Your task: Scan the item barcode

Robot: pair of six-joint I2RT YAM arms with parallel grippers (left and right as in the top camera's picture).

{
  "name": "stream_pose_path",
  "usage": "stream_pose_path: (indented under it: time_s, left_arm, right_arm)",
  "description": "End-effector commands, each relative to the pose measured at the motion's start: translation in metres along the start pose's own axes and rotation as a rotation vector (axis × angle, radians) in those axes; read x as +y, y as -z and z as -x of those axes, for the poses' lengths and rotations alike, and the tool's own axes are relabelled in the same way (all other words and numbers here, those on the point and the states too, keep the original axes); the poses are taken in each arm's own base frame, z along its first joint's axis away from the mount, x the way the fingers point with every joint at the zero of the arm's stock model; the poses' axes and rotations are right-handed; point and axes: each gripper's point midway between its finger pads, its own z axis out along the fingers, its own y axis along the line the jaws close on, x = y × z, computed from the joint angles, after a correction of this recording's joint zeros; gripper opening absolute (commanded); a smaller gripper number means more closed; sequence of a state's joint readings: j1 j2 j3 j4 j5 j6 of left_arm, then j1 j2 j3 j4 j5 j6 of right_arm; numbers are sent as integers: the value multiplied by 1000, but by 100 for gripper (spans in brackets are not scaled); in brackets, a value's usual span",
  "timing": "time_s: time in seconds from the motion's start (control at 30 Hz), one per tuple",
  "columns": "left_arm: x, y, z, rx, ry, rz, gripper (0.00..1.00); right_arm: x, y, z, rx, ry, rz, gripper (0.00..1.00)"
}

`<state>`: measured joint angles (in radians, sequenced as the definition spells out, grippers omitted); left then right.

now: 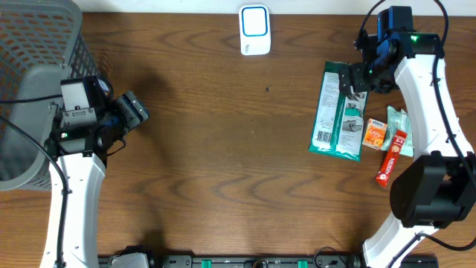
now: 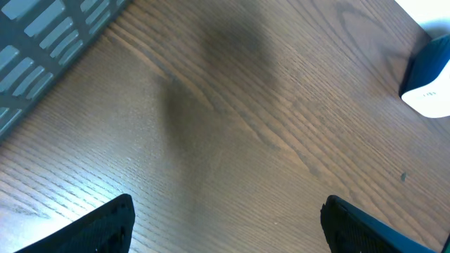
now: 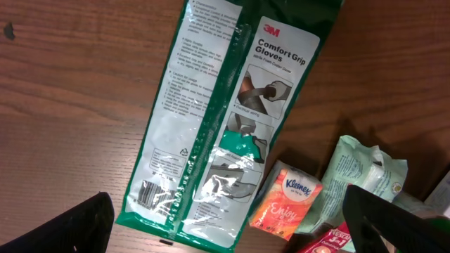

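While the left gripper (image 2: pixel 228 204) and right gripper (image 3: pixel 226 197) had jaws apart, the pack (image 3: pixel 211 105) seemed light, limp and slippery, best pinched at its far edge.

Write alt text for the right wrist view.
A green 3M Comfort Grip Gloves packet lies flat on the wooden table, its barcode face up, below the open right hand. An orange Kleenex pack lies beside it.

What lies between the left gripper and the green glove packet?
Nothing: in the overhead view, only bare tabletop stretches from the left gripper to the glove packet.
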<state>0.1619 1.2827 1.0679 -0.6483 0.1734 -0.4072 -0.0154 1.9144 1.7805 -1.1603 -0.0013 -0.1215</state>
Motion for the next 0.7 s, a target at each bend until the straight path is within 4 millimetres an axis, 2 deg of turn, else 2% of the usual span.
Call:
stream_pose_path:
  time_s: [0.0,0.47,0.53,0.67]
  left_arm:
    - [3,0,0,-1,1,12,86]
    - [3,0,0,-1,1,12,86]
    - [3,-1,0,-1,1,12,86]
    - [3,-1,0,-1,1,12,86]
  right_arm:
    - [4,0,0,1,23,7,99]
    - [8,1,1,-4,33,2,99]
    - [11,6,2,-14,42,3,99]
    - [15,28,7,-68,62,-25,99]
